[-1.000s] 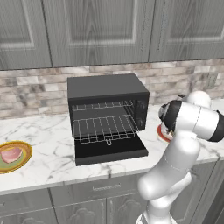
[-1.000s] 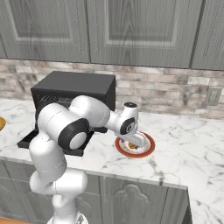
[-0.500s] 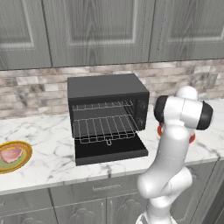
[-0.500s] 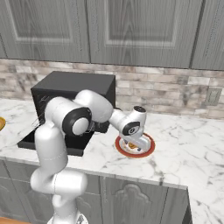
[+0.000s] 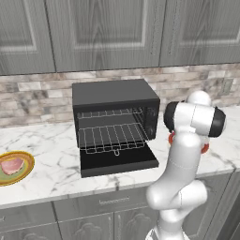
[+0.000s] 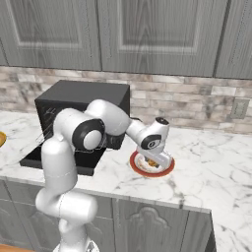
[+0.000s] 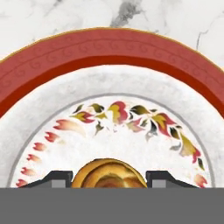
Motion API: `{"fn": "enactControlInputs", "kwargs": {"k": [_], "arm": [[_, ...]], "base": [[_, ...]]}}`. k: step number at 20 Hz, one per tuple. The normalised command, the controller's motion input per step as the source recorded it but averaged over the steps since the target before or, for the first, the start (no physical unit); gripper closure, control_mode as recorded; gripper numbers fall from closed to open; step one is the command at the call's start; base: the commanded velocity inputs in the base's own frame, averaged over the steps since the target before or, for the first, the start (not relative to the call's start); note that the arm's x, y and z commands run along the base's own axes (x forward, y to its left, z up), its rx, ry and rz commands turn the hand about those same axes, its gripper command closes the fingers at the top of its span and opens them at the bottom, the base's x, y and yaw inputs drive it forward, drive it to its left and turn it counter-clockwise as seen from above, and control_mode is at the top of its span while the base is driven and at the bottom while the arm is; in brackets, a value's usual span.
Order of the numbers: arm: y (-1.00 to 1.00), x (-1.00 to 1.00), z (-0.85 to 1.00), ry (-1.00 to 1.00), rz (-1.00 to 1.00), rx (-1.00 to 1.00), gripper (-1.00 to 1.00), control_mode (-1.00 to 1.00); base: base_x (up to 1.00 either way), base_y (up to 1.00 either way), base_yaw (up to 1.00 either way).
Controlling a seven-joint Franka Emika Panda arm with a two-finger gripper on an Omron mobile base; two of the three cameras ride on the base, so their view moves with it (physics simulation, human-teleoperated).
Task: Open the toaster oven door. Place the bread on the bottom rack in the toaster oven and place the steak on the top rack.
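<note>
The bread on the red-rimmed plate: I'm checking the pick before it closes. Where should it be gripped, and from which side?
Probably from straight above, across its two opposite crust edges. The bread lies flat on the red-rimmed plate, so only its edges give something to pinch. In the hand view the gripper already has a fingertip on either side of the tan crust; whether they touch it can't be told.

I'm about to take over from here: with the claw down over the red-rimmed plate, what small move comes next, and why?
Probably finish closing the claw on the bread, then lift. In the hand view the tan crust sits between the two fingertips on the red-rimmed plate, though contact isn't clear. The toaster oven door already lies open with the bottom rack bare, so the bread can go there next.
</note>
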Motion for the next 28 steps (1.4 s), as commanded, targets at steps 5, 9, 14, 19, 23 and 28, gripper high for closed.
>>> {"fn": "enactControlInputs", "kwargs": {"k": [5,9,14,19,23,28], "arm": [[0.28,-0.21,0.41,0.0,0.06,0.0,1.0,-1.0],[0.94,-0.7,0.91,-0.03,0.12,-0.08,1.0,-1.0],[1.0,-0.65,0.86,0.0,0.13,-0.08,1.0,-1.0],[1.0,-0.55,0.44,0.0,0.16,0.0,1.0,-1.0],[1.0,-0.26,0.25,0.0,0.16,0.0,1.0,-1.0],[1.0,0.05,0.16,0.0,0.09,-0.01,1.0,-1.0]], "base": [[0.0,0.0,0.0],[0.0,0.0,0.0],[0.0,0.0,0.0],[0.0,0.0,0.0],[0.0,0.0,0.0],[0.0,0.0,0.0]]}}
